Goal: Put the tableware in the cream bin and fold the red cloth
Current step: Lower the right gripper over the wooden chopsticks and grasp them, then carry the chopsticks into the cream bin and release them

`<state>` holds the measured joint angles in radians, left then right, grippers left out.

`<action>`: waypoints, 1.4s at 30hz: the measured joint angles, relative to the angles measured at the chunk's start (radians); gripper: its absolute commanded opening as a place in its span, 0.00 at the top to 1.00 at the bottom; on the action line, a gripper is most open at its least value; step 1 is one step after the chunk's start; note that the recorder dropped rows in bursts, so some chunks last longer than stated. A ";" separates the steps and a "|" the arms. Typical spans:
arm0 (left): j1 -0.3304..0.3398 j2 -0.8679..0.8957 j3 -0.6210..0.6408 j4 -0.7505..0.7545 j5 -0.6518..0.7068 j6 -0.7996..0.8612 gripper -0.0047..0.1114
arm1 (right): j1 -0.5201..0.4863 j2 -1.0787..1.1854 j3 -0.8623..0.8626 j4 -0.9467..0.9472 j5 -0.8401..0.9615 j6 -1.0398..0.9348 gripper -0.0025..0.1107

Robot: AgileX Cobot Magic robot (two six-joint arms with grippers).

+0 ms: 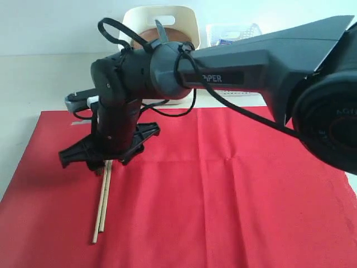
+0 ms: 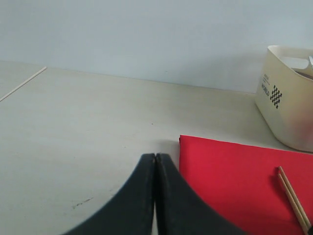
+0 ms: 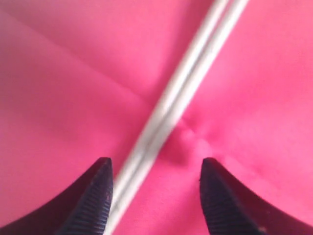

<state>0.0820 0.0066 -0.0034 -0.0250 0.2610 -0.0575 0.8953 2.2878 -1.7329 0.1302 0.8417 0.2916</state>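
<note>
Right wrist view: my right pincer (image 3: 155, 169) hangs released, jaws spread wide, over the pair of wooden chopsticks (image 3: 171, 103); they lie side by side on the red cloth (image 3: 63, 73), passing between the jaws, nearer one finger; whether I touch them I cannot tell; my left pincer (image 2: 155, 157) is clenched on nothing, above bare table (image 2: 88, 122) beside the cloth's corner; the cream bin (image 2: 288, 103) stands beyond the cloth, the round brown plate (image 1: 146, 34) inside it.

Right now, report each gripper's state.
Left gripper: closed, empty.
Right gripper: open, above the chopsticks on the red cloth.
</note>
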 measured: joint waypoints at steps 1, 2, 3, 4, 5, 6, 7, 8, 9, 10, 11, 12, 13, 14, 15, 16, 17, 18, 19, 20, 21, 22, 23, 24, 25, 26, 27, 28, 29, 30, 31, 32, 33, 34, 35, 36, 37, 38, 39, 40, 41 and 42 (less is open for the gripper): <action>0.000 0.000 0.000 0.000 0.000 0.000 0.94 | 0.000 0.000 -0.022 0.000 0.004 -0.004 0.52; 0.000 0.000 0.000 0.000 0.000 0.000 0.94 | 0.000 0.000 -0.042 0.000 0.006 -0.007 0.52; 0.000 0.000 0.000 0.000 0.000 0.000 0.94 | 0.000 0.000 -0.055 -0.002 0.008 -0.009 0.52; 0.000 0.000 0.000 0.000 0.000 0.000 0.94 | 0.000 0.000 -0.068 -0.009 0.012 -0.011 0.52; 0.000 0.000 0.000 0.000 0.000 0.000 0.94 | 0.000 0.004 -0.075 -0.017 0.021 -0.011 0.52; 0.000 0.000 0.000 0.000 0.000 0.000 0.94 | 0.000 0.010 -0.083 -0.023 0.030 -0.011 0.52; 0.000 0.000 0.000 0.000 0.000 0.000 0.94 | 0.000 0.021 -0.089 -0.030 0.040 -0.011 0.52; 0.000 0.000 0.000 0.000 0.000 0.000 0.94 | 0.000 0.035 -0.094 -0.036 0.051 -0.011 0.52; 0.000 0.000 0.000 0.000 0.000 0.000 0.94 | 0.000 0.048 -0.095 -0.036 0.056 -0.009 0.52; 0.000 0.000 0.000 0.000 0.000 0.000 0.94 | 0.000 0.063 -0.095 -0.040 0.063 -0.009 0.52; 0.000 0.000 0.000 0.000 0.000 0.000 0.94 | 0.000 0.078 -0.095 -0.042 0.073 -0.009 0.52; 0.000 0.000 0.000 0.000 0.000 0.000 0.94 | 0.000 0.083 -0.098 -0.044 0.073 -0.009 0.52; 0.000 0.000 0.000 0.000 0.000 0.000 0.94 | 0.002 0.083 -0.099 -0.049 0.073 -0.009 0.52; 0.000 0.000 0.000 0.000 0.000 0.000 0.94 | 0.005 0.085 -0.101 -0.054 0.073 -0.009 0.52; 0.000 0.000 0.000 0.000 0.000 0.000 0.94 | 0.007 0.087 -0.101 -0.060 0.073 -0.009 0.52; 0.000 0.000 0.000 0.000 0.000 0.000 0.94 | 0.011 0.087 -0.103 -0.076 0.073 -0.009 0.52; 0.000 0.000 0.000 0.000 0.000 0.000 0.94 | 0.016 0.088 -0.103 -0.088 0.075 -0.009 0.53; 0.000 0.000 0.000 0.000 0.000 0.000 0.94 | 0.019 0.089 -0.105 -0.097 0.077 -0.009 0.54; 0.000 0.000 0.000 0.000 0.000 0.000 0.94 | 0.023 0.092 -0.105 -0.112 0.080 -0.009 0.55; 0.000 0.000 0.000 0.000 0.000 0.000 0.94 | 0.025 0.094 -0.105 -0.122 0.084 -0.007 0.57; 0.000 0.000 0.000 0.000 0.000 0.000 0.94 | 0.027 0.093 -0.105 -0.130 0.087 -0.003 0.65; 0.000 0.000 0.000 0.000 0.000 0.000 0.94 | 0.027 0.094 -0.105 -0.145 0.090 -0.001 0.70; 0.000 0.000 0.000 0.000 0.000 0.000 0.94 | 0.027 0.094 -0.105 -0.152 0.091 0.001 0.80; 0.000 0.000 0.000 0.000 0.000 0.000 0.94 | 0.027 0.094 -0.105 -0.162 0.091 0.003 0.84; 0.000 0.000 0.000 0.000 0.000 0.000 0.94 | 0.027 0.094 -0.105 -0.166 0.093 0.003 0.91; 0.000 0.000 0.000 0.000 0.000 0.000 0.94 | 0.027 0.094 -0.105 -0.170 0.093 0.005 0.94; 0.000 0.000 0.000 0.000 0.000 0.000 0.94 | 0.027 0.094 -0.105 -0.172 0.093 0.007 0.98; 0.000 0.000 0.000 0.000 0.000 0.000 0.94 | 0.027 0.094 -0.105 -0.172 0.093 0.007 0.98; 0.000 0.000 0.000 0.000 0.000 0.000 0.94 | 0.027 0.092 -0.105 -0.172 0.093 0.007 0.98; 0.000 0.000 0.000 0.000 0.000 0.000 0.94 | 0.027 0.090 -0.105 -0.172 0.093 0.007 0.98; 0.000 0.000 0.000 0.000 0.000 0.000 0.94 | 0.027 0.089 -0.105 -0.167 0.092 0.007 0.98; 0.000 0.000 0.000 0.000 0.000 0.000 0.94 | 0.027 0.083 -0.105 -0.163 0.092 0.007 0.98; 0.000 0.000 0.000 0.000 0.000 0.000 0.94 | 0.027 0.073 -0.105 -0.158 0.092 -0.002 0.98; 0.000 0.000 0.000 0.000 0.000 0.000 0.94 | 0.027 0.059 -0.105 -0.155 0.092 -0.012 0.98; 0.000 0.000 0.000 0.000 0.000 0.000 0.94 | 0.027 0.042 -0.103 -0.153 0.092 -0.025 0.98; 0.000 0.000 0.000 0.000 0.000 0.000 0.94 | 0.027 0.025 -0.103 -0.153 0.092 -0.033 0.98; 0.000 0.000 0.000 0.000 0.000 0.000 0.94 | 0.027 0.008 -0.103 -0.153 0.090 -0.036 0.98; 0.000 0.000 0.000 0.000 0.000 0.000 0.94 | 0.027 -0.004 -0.103 -0.153 0.090 -0.039 0.98; 0.000 0.000 0.000 0.000 0.000 0.000 0.94 | 0.027 -0.016 -0.103 -0.153 0.085 -0.046 0.98; 0.000 0.000 0.000 0.000 0.000 0.000 0.94 | 0.027 -0.025 -0.103 -0.155 0.083 -0.050 0.98; 0.000 0.000 0.000 0.000 0.000 0.000 0.94 | 0.027 -0.038 -0.103 -0.155 0.078 -0.059 0.98; 0.000 0.000 0.000 0.000 0.000 0.000 0.94 | 0.027 -0.049 -0.103 -0.155 0.072 -0.066 0.98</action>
<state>0.0820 0.0066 -0.0034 -0.0250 0.2610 -0.0575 0.9226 2.2384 -1.8360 -0.0249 0.9141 0.2257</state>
